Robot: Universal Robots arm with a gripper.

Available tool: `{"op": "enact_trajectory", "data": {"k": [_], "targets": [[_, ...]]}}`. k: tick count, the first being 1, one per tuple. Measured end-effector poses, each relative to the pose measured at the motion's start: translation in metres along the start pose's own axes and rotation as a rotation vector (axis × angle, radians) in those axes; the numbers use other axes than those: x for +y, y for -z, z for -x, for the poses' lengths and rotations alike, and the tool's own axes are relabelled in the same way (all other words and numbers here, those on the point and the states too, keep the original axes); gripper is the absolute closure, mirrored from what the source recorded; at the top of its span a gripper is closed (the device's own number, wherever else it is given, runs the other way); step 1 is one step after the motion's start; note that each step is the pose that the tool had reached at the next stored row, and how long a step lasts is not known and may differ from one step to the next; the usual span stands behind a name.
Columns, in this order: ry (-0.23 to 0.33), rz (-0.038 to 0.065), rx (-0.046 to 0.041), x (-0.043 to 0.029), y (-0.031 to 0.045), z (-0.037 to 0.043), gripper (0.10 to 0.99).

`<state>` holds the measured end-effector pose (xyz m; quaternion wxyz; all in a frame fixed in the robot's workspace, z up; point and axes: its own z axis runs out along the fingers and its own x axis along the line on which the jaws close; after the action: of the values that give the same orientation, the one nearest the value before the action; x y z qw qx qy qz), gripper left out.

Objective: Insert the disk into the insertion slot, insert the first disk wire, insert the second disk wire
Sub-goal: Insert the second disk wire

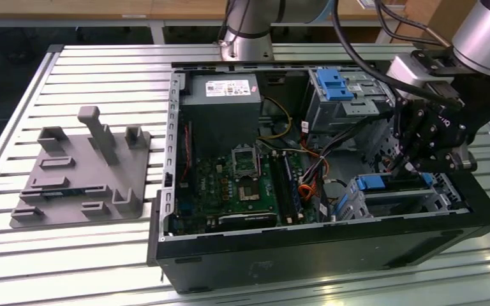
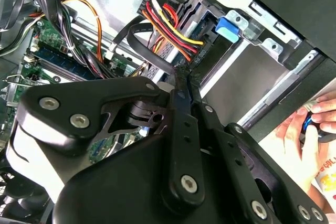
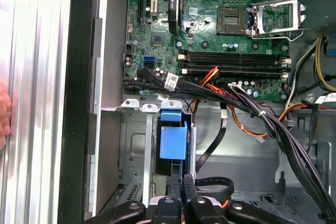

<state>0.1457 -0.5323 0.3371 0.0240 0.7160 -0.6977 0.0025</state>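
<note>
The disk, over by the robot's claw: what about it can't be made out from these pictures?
1. The disk: in the first wrist view its blue carrier end shows; the insertion slot hides its body and label.
2. Whether its wires are plugged in: in the second wrist view the gripper blocks that spot.
3. A hand in the second wrist view is cut off by the edge; what it holds is unclear.

Slatted aluminium table (image 1: 100, 70) under everything I see, open black computer case (image 1: 313, 248) lying on its side toward exterior view's right, grey plastic fixture plate (image 1: 79, 185) flat on slats at left, well apart from case.
</note>
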Motion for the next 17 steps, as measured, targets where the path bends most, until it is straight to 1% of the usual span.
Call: {"op": "enact_trajectory", "data": {"k": [7,13,17], "targets": [[0.0,0.0,0.0004,-0.0001,-0.0021,0.0001,0.941],[0.0,0.001,0.0003,-0.0006,-0.0022,0.0001,0.941],[0.001,0.002,0.0022,-0.0006,-0.002,-0.0005,0.941]]}}
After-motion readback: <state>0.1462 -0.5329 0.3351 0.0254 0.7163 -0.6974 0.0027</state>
